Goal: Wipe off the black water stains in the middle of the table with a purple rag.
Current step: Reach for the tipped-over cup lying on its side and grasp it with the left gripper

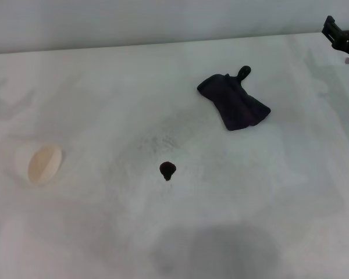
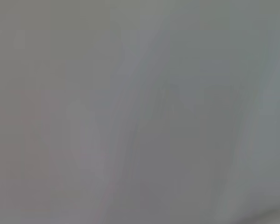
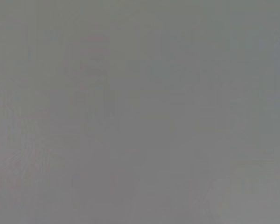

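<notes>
White table (image 1: 93, 93) ahead: purple rag (image 1: 234, 102) lies right of the black water stains (image 1: 167, 169), nearest my right gripper (image 1: 344, 36); its jaws I can't read.

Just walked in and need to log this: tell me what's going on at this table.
Nothing is being handled yet. The purple rag lies untouched on the far right of the white table, apart from the black water stain near the middle, which is not wiped. The right gripper sits at the far right edge, away from the rag. The left arm is out of view. A paper cup lies on the left.
</notes>
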### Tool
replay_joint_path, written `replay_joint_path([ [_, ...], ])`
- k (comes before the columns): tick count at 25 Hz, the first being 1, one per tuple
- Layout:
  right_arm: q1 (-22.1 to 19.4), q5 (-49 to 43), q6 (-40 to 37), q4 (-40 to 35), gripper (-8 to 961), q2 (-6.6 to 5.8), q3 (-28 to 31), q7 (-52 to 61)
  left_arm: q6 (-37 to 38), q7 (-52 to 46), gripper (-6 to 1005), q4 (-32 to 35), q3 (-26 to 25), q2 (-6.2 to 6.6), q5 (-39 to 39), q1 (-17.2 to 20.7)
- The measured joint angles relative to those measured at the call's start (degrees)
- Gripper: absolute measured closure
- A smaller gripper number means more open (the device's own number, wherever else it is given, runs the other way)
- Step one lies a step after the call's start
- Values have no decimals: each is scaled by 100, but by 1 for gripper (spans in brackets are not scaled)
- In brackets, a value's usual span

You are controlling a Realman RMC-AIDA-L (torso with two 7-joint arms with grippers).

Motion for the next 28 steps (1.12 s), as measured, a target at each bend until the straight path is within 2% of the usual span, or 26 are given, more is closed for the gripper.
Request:
replay_joint_path([
  [3, 3, 0, -8, -4, 126, 5, 31, 3, 387, 1374, 124, -350, 8, 18, 617, -128],
  [5, 9, 0, -26, 13, 126, 9, 86, 5, 507, 2275, 124, -627, 10, -57, 657, -138],
  [6, 11, 0, -39, 18, 126, 9, 134, 5, 510, 2630, 124, -796, 9, -135, 569, -130],
  [9, 4, 0, -74, 20, 125, 8, 362, 9, 533, 3327, 124, -1162, 10, -282, 360, -97],
  [12, -23, 0, -78, 2, 125, -25, 702, 10, 581, 3819, 124, -1454, 11, -299, 555, -140],
  [17, -17, 0, -145, -55, 125, -47, 750, -14, 664, 4027, 124, -1699, 17, -252, 1162, -317],
  [20, -5, 1, -296, -73, 125, -54, 754, 10, 658, 3665, 124, -1840, 19, -201, 1846, -560],
  [23, 18, 38, -367, -61, 125, -40, 803, 14, 667, 3478, 125, -1845, 21, -95, 3203, -929],
  [25, 64, 56, -375, -25, 125, -13, 836, -13, 670, 3499, 125, -1935, 21, -89, 4372, -1257],
  [28, 83, 52, -376, 2, 125, -4, 819, -12, 715, 3595, 125, -2092, 21, -112, 4739, -1378],
])
